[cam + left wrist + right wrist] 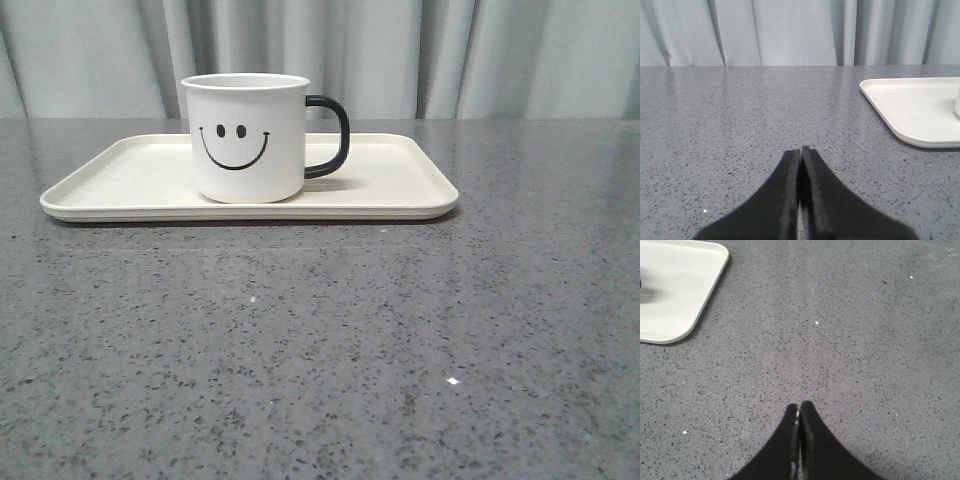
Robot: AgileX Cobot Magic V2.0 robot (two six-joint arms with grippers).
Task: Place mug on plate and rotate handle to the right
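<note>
The white mug (248, 138) with a black smiley face stands upright on the cream plate (120, 180), slightly left of its middle. Its black handle (331, 137) points to the right in the front view. Neither gripper shows in the front view. In the left wrist view my left gripper (800, 150) is shut with nothing in it, above bare table, with a corner of the plate (910, 107) off to one side. My right gripper (798, 406) is also shut and empty over the table, a corner of the plate (677, 285) lying well apart from it.
A grey speckled stone tabletop (330, 340) stretches in front of the plate. Pale grey curtains (420, 50) hang behind the table's far edge.
</note>
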